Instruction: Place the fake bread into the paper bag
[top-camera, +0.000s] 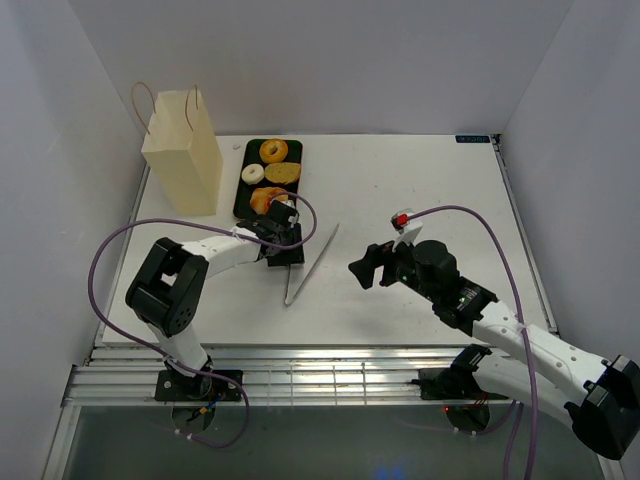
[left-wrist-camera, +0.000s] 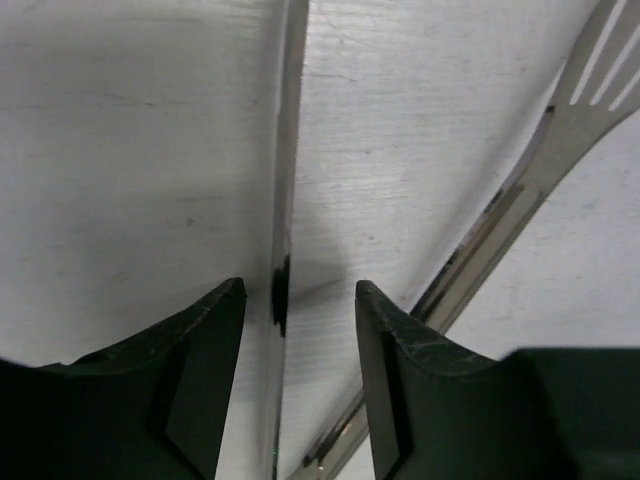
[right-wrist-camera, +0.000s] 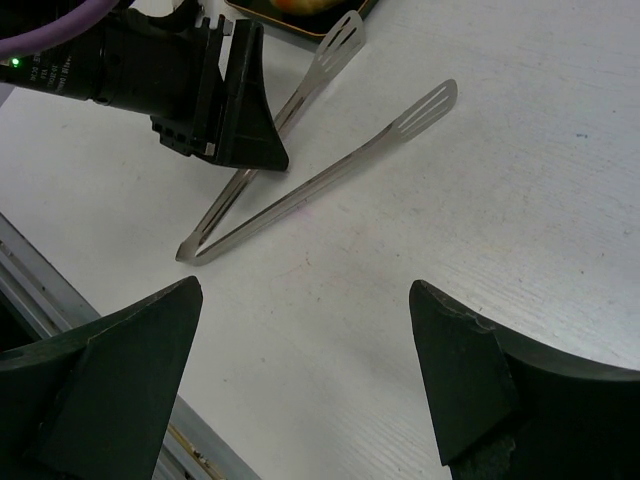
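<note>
Altogether four pieces of fake bread (top-camera: 283, 172), two rings, a flat tan slab and a golden bun, lie on one black tray (top-camera: 243, 200) beside the single upright paper bag (top-camera: 185, 150), far left on the matte white table (top-camera: 420, 190) between white walls (top-camera: 300, 60). One pair of slotted steel tongs (right-wrist-camera: 300, 190) lies flat; the left gripper (left-wrist-camera: 300, 290) stands parted astride one blade, unclamped, and the right gripper (right-wrist-camera: 305, 290) gapes wide, empty.

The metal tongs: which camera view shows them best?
The right wrist view: the tongs lie almost whole on the table, both slotted tips and the joined end visible. The top external view shows them small, partly under the left gripper. The left wrist view shows only parts of both legs, close up.
</note>
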